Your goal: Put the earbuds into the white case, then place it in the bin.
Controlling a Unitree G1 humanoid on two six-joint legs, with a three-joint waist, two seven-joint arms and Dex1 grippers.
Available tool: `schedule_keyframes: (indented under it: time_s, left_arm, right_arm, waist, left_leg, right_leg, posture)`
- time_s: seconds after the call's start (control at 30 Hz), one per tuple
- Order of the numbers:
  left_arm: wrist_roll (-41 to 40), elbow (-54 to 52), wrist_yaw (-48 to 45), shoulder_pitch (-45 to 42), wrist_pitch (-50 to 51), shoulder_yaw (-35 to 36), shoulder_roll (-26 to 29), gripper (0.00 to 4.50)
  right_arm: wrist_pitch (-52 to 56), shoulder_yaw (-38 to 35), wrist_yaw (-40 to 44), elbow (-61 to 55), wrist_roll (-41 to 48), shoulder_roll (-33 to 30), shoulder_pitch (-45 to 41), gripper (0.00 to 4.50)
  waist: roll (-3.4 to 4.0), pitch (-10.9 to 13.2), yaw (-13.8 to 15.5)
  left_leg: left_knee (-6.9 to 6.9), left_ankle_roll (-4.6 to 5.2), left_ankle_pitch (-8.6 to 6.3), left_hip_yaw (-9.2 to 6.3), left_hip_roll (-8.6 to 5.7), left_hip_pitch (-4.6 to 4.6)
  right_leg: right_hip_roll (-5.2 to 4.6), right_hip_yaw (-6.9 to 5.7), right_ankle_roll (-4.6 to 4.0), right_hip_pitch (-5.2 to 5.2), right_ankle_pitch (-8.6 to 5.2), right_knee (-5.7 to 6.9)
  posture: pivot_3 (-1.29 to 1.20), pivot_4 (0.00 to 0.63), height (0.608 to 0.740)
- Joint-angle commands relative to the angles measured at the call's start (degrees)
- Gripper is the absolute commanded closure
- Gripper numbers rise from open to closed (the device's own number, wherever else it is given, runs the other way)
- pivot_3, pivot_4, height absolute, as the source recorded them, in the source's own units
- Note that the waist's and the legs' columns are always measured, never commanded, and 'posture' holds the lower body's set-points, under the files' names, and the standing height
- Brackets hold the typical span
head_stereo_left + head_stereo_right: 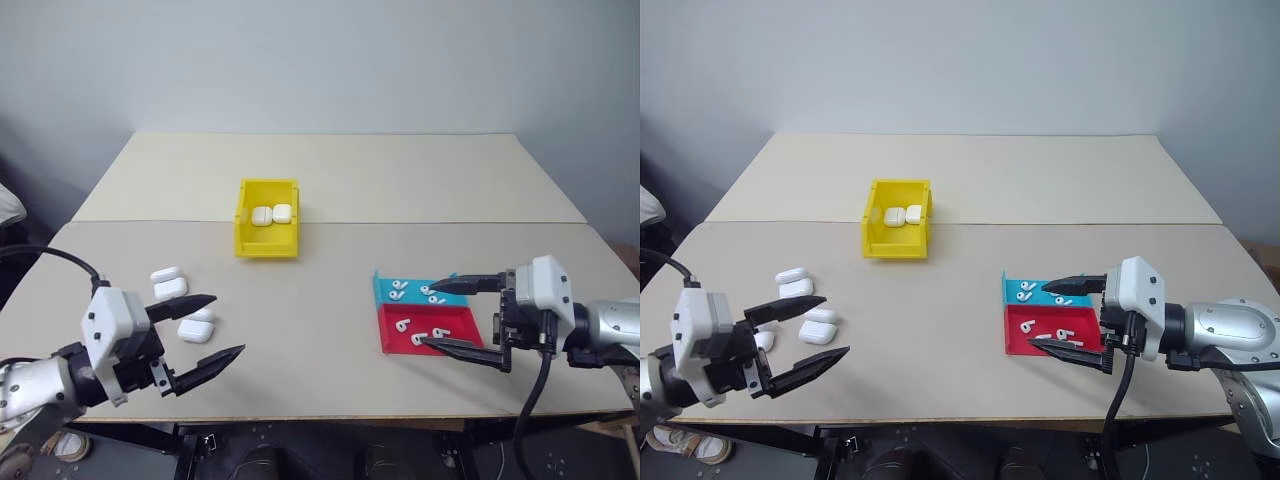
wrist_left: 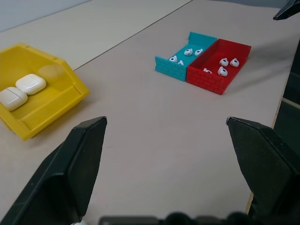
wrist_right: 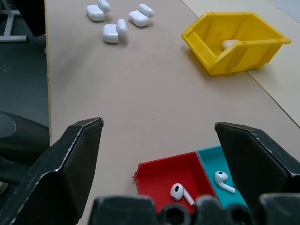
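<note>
Three white cases lie with lids open at the table's front left, one [image 1: 197, 330] just beyond my left gripper [image 1: 228, 324], which hovers open and empty over the table. The yellow bin [image 1: 243, 222] stands mid-table with two closed cases [image 1: 272, 214] inside. White earbuds [image 1: 403, 324] lie in a red tray [image 1: 455, 318], and more earbuds [image 1: 398, 290] in a cyan tray [image 1: 386, 287] beside it. My right gripper [image 1: 429, 316] is open, its fingers spanning above both trays from the right, holding nothing. The right wrist view shows one earbud [image 3: 178, 191] in the red tray.
The two shallow trays sit side by side at the front right, close to the table's front edge [image 1: 330, 415]. A seam [image 1: 400, 222] runs across the table under the bin. Bare tabletop lies between the cases, the bin and the trays.
</note>
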Motion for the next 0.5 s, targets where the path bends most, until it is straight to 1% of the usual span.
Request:
schedule_keyframes:
  time_s: [0.03,0.23,0.5]
  left_arm:
    - [-1.85,-2.16,1.96,0.13,-0.19,1.48,-0.84,0.05]
    - [-1.44,-2.0,4.4,-0.08,0.49,1.48,-0.49,0.05]
    - [-1.21,0.17,11.6,-3.57,3.09,2.55,-0.32,0.05]
  right_arm:
    - [-1.11,-0.61,-0.2,-0.1,0.4,0.3,-1.41,0.0]
    - [-1.15,-0.08,-0.39,0.65,-0.04,0.71,-2.56,0.0]
    - [-1.5,1.05,-1.42,0.79,-0.87,2.04,-3.22,0.0]
  waist:
    - [0.0,0.0,0.0]
    - [0.0,0.0,0.01]
    - [0.0,0.0,0.01]
  left_leg:
    - [0.0,0.0,0.0,0.0,0.0,0.0]
    - [0.0,0.0,0.0,-0.01,0.0,0.0]
    - [0.0,0.0,0.0,-0.03,0.0,0.01]
  right_leg:
    - [0.0,0.01,0.0,0.0,0.0,0.0]
    - [0.0,0.01,0.0,0.0,0.0,0.01]
    - [0.0,0.01,0.0,0.01,0.0,0.01]
  posture:
    - [0.0,0.15,0.74]
    - [0.0,0.15,0.74]
    - [0.0,0.15,0.74]
